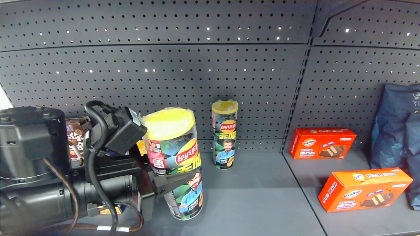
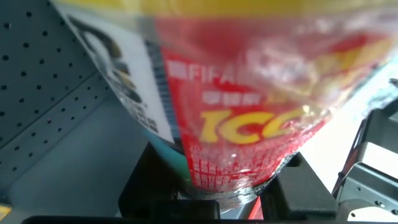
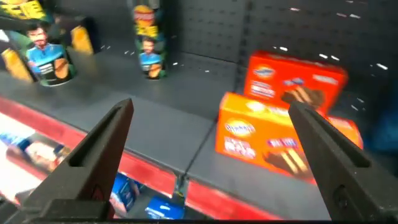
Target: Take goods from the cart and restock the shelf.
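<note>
A tall chip can [image 1: 177, 164] with a yellow lid stands upright at the front left of the grey shelf [image 1: 249, 196]. My left gripper [image 1: 170, 180] is shut on its lower half from the left. In the left wrist view the can [image 2: 249, 112] looms between the dark fingers [image 2: 146, 190]. A second, matching can [image 1: 224, 134] stands farther back against the pegboard. My right gripper [image 3: 211, 149] hangs open in front of the shelf, with nothing between its fingers. Past it I see both cans [image 3: 147, 40] [image 3: 46, 56].
Two orange boxes [image 1: 322, 143] [image 1: 364, 189] lie on the right shelf section, with dark blue bags [image 1: 398, 131] beyond them. A brown snack box [image 1: 75, 134] sits behind my left arm. A red strip [image 3: 155, 177] marks the shelf's front edge. Open shelf floor lies between the cans and the boxes.
</note>
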